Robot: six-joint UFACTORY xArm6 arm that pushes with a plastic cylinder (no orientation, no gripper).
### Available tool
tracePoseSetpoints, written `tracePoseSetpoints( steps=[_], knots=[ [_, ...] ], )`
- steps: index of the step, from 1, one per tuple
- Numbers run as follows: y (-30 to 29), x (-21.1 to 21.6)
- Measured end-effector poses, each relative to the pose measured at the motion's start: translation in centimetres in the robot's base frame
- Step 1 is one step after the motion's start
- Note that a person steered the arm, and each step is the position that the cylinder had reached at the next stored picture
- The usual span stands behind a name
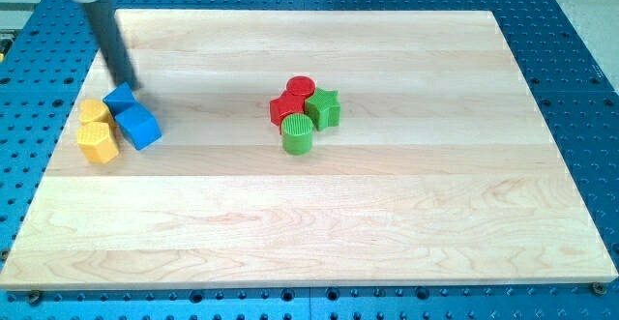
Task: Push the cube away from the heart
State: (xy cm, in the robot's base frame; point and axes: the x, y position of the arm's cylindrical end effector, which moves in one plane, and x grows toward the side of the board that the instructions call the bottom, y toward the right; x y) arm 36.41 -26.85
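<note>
At the view's left edge of the wooden board (387, 214), my tip (132, 85) sits down on the surface, touching or just off the top side of the small blue block (119, 97); contact not resolvable. No fingers on this rig, just the dark rod (108, 35) slanting up to the view's top left, so nothing to open or close. Blue cube (139, 126) sits just below-right of the small blue block, touching it. Two yellow blocks on their left: one (94, 111) beside the small blue block, the other (98, 142), ridged on top, below it and against the cube. Can't tell which of these is the heart; shapes too small. Well apart, near board centre: red cylinder (301, 87), a second red block (286, 107), green star (323, 108), green cylinder (297, 135), all packed together. Blue perforated table (571, 49) surrounds the board.
</note>
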Motion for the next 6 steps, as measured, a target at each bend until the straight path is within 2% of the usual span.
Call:
tracePoseSetpoints(
  steps=[1,2,4,5,6],
  knots=[
    [-2.7,5.3],
    [-1.0,6.8],
    [7.2,7.3],
    [14.5,9.6],
    [11.2,12.6]
  ],
)
